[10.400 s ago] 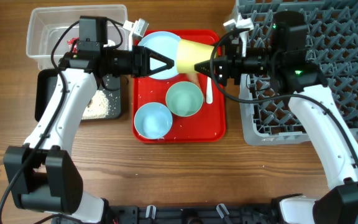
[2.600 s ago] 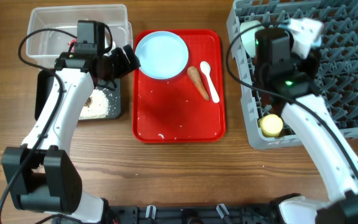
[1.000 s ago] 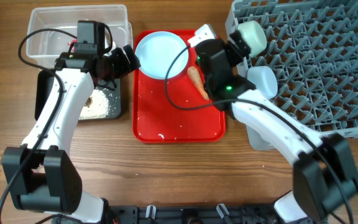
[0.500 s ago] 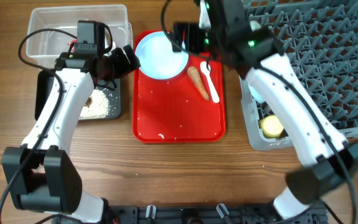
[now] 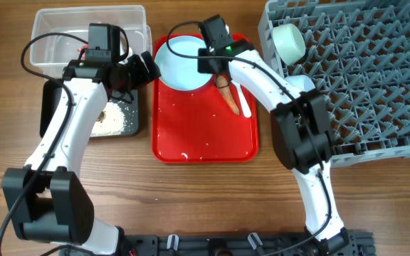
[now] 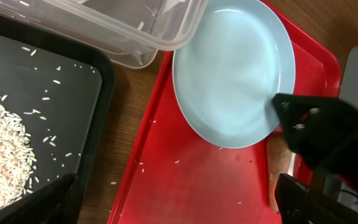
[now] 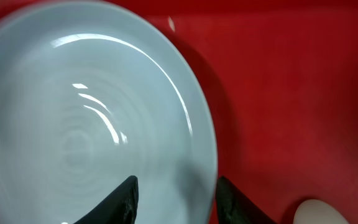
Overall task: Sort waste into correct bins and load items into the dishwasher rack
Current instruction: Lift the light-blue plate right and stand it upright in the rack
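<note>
Your right gripper (image 7: 178, 202) is open over the round pale blue plate (image 5: 182, 62). Its two fingers (image 7: 124, 198) sit either side of the plate's right-hand rim without clamping it. The plate lies flat at the upper left of the red tray (image 5: 205, 135), top centre of the overhead frame. Just right of the plate on the tray you have the small orange carrot (image 5: 228, 98) and the white plastic spoon (image 5: 244, 105), side by side. Your left gripper (image 6: 176, 202) is open too, fingers spread wide and holding nothing, and it hovers over the tray's left edge beside the plate. At the left of the overhead frame the clear plastic tub (image 5: 52, 35) sits above the black tub (image 6: 79, 81), which holds the loose white rice grains (image 6: 5, 155). The dishwasher rack (image 5: 376, 92) fills the right side, with a pale green bowl (image 5: 289, 41) at its upper left corner.
</note>
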### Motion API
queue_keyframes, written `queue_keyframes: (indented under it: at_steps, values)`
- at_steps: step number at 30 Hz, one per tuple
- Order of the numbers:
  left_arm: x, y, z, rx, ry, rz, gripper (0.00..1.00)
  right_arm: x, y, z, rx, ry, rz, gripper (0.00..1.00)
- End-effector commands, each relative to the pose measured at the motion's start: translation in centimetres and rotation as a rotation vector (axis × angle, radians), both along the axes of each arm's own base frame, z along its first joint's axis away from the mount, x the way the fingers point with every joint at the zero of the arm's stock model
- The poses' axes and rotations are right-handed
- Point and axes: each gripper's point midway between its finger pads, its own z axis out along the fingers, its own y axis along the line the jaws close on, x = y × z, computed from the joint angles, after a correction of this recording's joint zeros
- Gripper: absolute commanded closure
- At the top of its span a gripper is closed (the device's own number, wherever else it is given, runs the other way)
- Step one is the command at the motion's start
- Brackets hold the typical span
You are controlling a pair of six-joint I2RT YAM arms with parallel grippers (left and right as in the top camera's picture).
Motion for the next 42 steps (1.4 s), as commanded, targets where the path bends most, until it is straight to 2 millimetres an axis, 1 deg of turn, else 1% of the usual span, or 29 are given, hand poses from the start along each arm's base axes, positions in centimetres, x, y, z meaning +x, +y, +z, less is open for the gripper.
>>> queue_keyframes:
  at_steps: [1,2,3,6,8,11,12,14,15,16,18,19,20,21,22,24,26,28,29,31,32,33,34,35,36,37,38,40,42]
  values:
    - [0.2,0.1,0.9,-0.009,-0.023,0.001,0.0,-0.1,-1.3,-2.5,-0.043,0.035,-0.063,0.57]
    - [0.2,0.1,0.9,-0.009,-0.023,0.001,0.0,-0.1,-1.4,-2.9,-0.047,0.04,-0.065,0.57]
    - [0.2,0.1,0.9,-0.009,-0.023,0.001,0.0,-0.1,-1.5,-3.2,-0.046,0.045,-0.073,0.61]
    - [0.2,0.1,0.9,-0.009,-0.023,0.001,0.0,-0.2,-1.6,-3.4,-0.049,0.052,-0.073,0.83]
    - [0.2,0.1,0.9,-0.009,-0.023,0.001,0.0,-0.3,-1.4,-3.3,-0.032,0.058,-0.084,0.94]
    - [0.2,0.1,0.9,-0.009,-0.023,0.001,0.0,0.1,-1.9,-3.0,-0.044,0.046,-0.085,0.96]
    - [0.2,0.1,0.9,-0.009,-0.023,0.001,0.0,0.3,-2.5,-2.4,-0.041,0.043,-0.096,0.96]
    - [0.2,0.1,0.9,-0.009,-0.023,0.001,0.0,0.8,-3.4,-0.4,-0.032,0.023,-0.102,0.96]
    - [0.2,0.1,0.9,-0.009,-0.023,0.001,0.0,1.1,-3.7,1.2,-0.023,-0.002,-0.095,0.96]
    - [0.2,0.1,0.9,-0.009,-0.023,0.001,0.0,1.7,-4.0,3.4,-0.013,-0.045,-0.08,0.96]
    - [0.2,0.1,0.9,-0.009,-0.023,0.001,0.0,2.4,-4.1,8.6,-0.017,-0.157,-0.009,0.96]
    - [0.2,0.1,0.9,-0.009,-0.023,0.001,0.0,2.4,-4.4,11.1,-0.022,-0.205,0.014,0.96]
    - [0.2,0.1,0.9,-0.009,-0.023,0.001,0.0,2.4,-4.8,12.9,-0.026,-0.239,0.013,0.96]
    - [0.2,0.1,0.9,-0.009,-0.023,0.001,0.0,2.2,-5.4,14.9,-0.029,-0.271,-0.004,0.96]
    - [0.2,0.1,0.9,-0.009,-0.023,0.001,0.0,2.0,-6.0,17.3,-0.034,-0.313,-0.025,0.96]
    - [0.2,0.1,0.9,-0.009,-0.023,0.001,0.0,1.7,-7.6,20.0,-0.076,-0.369,-0.077,0.96]
    - [0.2,0.1,0.9,-0.009,-0.023,0.001,0.0,1.1,-10.4,23.3,-0.165,-0.443,-0.176,0.96]
    - [0.2,0.1,0.9,-0.009,-0.023,0.001,0.0,0.0,-15.0,27.3,-0.326,-0.539,-0.348,0.96]
    - [0.2,0.1,0.9,-0.009,-0.023,0.001,0.0,-1.2,-17.9,29.7,-0.445,-0.588,-0.456,0.96]
    - [0.2,0.1,0.9,-0.009,-0.023,0.001,0.0,-3.3,-21.7,33.0,-0.645,-0.631,-0.572,0.96]
    - [0.2,0.1,0.9,-0.009,-0.023,0.001,0.0,-4.2,-23.4,34.2,-0.729,-0.635,-0.625,0.96]
    - [0.2,0.1,0.9,-0.009,-0.023,0.001,0.0,-5.2,-25.9,35.2,-0.839,-0.613,-0.67,0.96]
    - [0.2,0.1,0.9,-0.009,-0.023,0.001,0.0,-5.4,-26.8,35.3,-0.88,-0.593,-0.67,0.96]
    - [0.2,0.1,0.9,-0.009,-0.023,0.001,0.0,-5.5,-28.2,35.1,-0.921,-0.556,-0.662,0.96]
    - [0.2,0.1,0.9,-0.009,-0.023,0.001,0.0,-5.4,-28.9,34.8,-0.925,-0.536,-0.655,0.96]
    - [0.2,0.1,0.9,-0.009,-0.023,0.001,0.0,-5.0,-30.2,34.5,-0.935,-0.506,-0.631,0.96]
    - [0.2,0.1,0.9,-0.009,-0.023,0.001,0.0,-4.4,-31.2,34.0,-0.945,-0.468,-0.565,0.96]
    - [0.2,0.1,0.9,-0.009,-0.023,0.001,0.0,-2.9,-31.9,32.0,-0.95,-0.376,-0.304,0.96]
    - [0.2,0.1,0.9,-0.009,-0.023,0.001,0.0,-2.4,-32.6,30.9,-0.937,-0.335,-0.19,0.96]
